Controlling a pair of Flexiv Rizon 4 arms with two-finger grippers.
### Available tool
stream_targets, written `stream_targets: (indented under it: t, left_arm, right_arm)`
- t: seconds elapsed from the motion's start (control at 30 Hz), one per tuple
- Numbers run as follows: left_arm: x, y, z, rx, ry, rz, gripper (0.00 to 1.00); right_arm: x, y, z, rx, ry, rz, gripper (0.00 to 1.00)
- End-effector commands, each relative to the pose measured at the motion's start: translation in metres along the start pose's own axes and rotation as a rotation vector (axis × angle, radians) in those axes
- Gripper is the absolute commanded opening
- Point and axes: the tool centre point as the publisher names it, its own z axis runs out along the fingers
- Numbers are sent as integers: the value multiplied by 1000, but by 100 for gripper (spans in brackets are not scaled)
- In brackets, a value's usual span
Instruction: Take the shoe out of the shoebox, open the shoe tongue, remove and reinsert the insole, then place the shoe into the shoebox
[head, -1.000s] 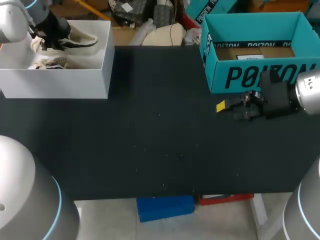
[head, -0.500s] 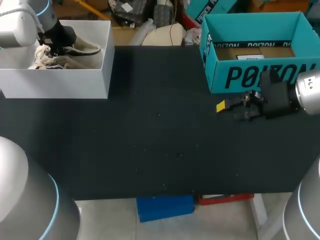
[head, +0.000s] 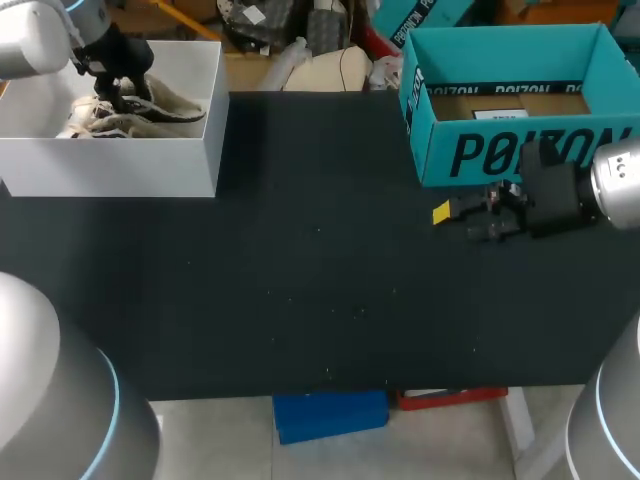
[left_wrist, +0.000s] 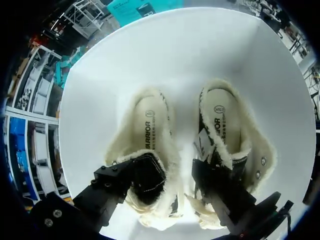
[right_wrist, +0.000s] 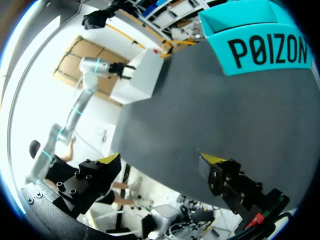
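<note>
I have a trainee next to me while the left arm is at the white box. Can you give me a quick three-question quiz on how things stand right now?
1. True or false: both shoes lie inside the white shoebox.
2. The right tool is: A) shut on a shoe; B) open above the table, holding nothing; C) inside the white shoebox.
3. Which arm reaches down into the white shoebox?

Key:
1. True.
2. B.
3. The left; the left tool is over the shoes.
</note>
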Motion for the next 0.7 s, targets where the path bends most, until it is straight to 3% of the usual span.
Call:
stream_targets:
  t: [0.03, 0.13, 0.4, 0.57, 0.7]
  left_arm:
    - [10, -22, -49, -37, -2, -1, 87]
    - [16, -38, -68, -56, -1, -2, 100]
    - [41, -83, -106, -45, -24, -109, 100]
    - [62, -111, -122, -81, -24, -238, 100]
    - [87, -135, -127, -32, -5, -345, 100]
  right_arm:
    - [0, 0, 1, 1, -2, 0, 100]
    - [0, 0, 1, 1, -2, 0, 100]
    - [0, 0, 1, 1, -2, 0, 100]
    - [0, 0, 1, 1, -2, 0, 100]
    - [0, 0, 1, 1, -2, 0, 100]
